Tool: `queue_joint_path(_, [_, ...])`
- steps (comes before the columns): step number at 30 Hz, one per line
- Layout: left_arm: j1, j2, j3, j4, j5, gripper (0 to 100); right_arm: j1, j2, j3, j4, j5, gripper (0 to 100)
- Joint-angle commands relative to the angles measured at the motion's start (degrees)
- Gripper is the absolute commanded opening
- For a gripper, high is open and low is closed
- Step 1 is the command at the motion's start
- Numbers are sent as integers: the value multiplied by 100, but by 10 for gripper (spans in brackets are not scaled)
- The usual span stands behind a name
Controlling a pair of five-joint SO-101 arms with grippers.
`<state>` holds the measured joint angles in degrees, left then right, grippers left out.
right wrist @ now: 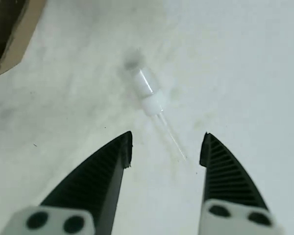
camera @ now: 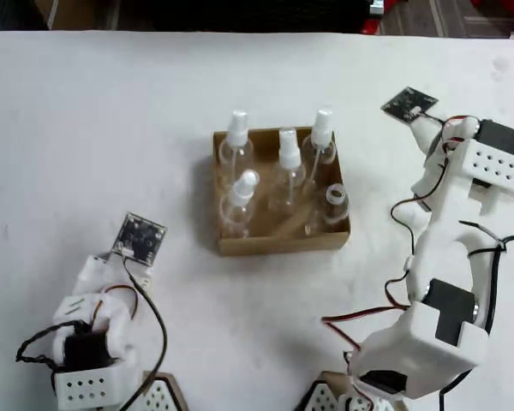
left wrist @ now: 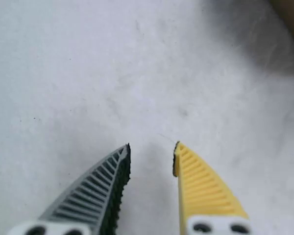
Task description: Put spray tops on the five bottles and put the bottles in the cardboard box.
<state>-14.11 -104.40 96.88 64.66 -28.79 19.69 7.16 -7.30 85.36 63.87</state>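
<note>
One spray top [right wrist: 149, 95] beyond right hand [right wrist: 166, 143]

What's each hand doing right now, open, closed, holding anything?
Left hand: open, holding nothing.
Right hand: open, holding nothing; a loose spray top lies on the table ahead of it.

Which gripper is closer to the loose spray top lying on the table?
Right. The right gripper is open with the spray top just ahead of it; the left gripper faces bare table.
</note>
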Motion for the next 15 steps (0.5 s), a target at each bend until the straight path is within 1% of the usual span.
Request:
queue_joint_path(1, [-57, -31, 9, 35, -53, 137, -75, -22, -220, 31, 53, 276])
queue_joint_path(4, [-57, -31, 9, 35, -53, 138, -75, -22, -220, 31, 62, 337])
queue_joint_path(6, [-57, -31, 9, 35, -53, 138, -84, -13, -220, 22, 132, 340])
queue_joint_path(10, [-57, -31, 9, 35, -53, 138, -189, 66, -185, 31, 624, 340])
queue_joint_path(15, [-57, -31, 9, 35, -53, 137, -207, 664, -448, 22, 738, 340])
